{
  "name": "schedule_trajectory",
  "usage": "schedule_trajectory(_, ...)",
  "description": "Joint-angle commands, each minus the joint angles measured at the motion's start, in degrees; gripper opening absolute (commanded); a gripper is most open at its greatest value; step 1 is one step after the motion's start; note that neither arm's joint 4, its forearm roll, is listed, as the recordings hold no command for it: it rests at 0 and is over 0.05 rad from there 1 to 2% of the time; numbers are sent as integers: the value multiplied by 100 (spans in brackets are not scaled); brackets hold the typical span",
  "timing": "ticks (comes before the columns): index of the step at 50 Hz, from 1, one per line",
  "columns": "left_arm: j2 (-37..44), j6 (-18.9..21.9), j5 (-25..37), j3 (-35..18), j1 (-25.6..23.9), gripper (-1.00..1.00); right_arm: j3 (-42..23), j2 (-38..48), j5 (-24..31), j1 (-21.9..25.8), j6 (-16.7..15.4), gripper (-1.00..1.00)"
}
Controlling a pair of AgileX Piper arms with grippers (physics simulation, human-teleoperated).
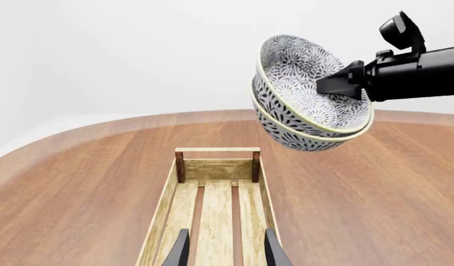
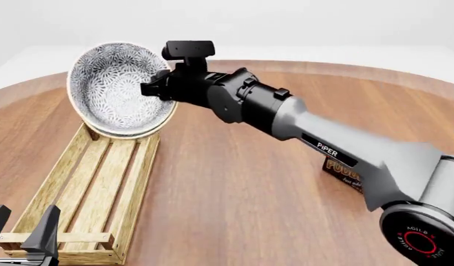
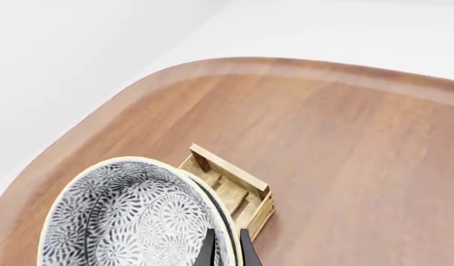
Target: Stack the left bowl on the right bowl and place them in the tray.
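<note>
At the near left of the front view, the left hand (image 2: 24, 230) is hovering with its fingers standing apart and gripping nothing, just above the near end of the tray (image 2: 68, 191). The tray is lying lengthwise on the tabletop (image 2: 235, 183), running away from the arms, and its slatted bottom is carrying nothing at present. Above the tray's far end, the two patterned bowls (image 2: 118, 88) are hanging nested, one inside the other, tipped steeply so that the open face is turned toward the fixed camera; they are clear of the tabletop and not touching the tray. Moving right, the right hand (image 2: 156, 88) is clamped on the rim of the nested pair, one finger inside and one outside, as its own wrist camera is showing. Further right, beneath the right arm, a dark box (image 2: 341, 173) with yellow lettering is lying on the tabletop, partly hidden. Judgement: the stacking appears complete, and the step in hand is carrying the pair to the tray. The next move is calling for levelling the bowls, bringing them down between the side rails onto the slats, and only then parting the fingers; released while tilted, the inner bowl could be slipping out.
</note>
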Motion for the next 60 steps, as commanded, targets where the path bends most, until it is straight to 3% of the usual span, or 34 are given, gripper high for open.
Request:
schedule_trajectory(1, 0, 0, 0, 0, 0, 100, -835, 767, 62, 196, 104, -100)
schedule_trajectory(32, 0, 0, 0, 0, 0, 100, -2926, 2314, 640, 476, 221, -100)
schedule_trajectory(60, 0, 0, 0, 0, 0, 100, -2426, 2690, -68, 479, 552, -100)
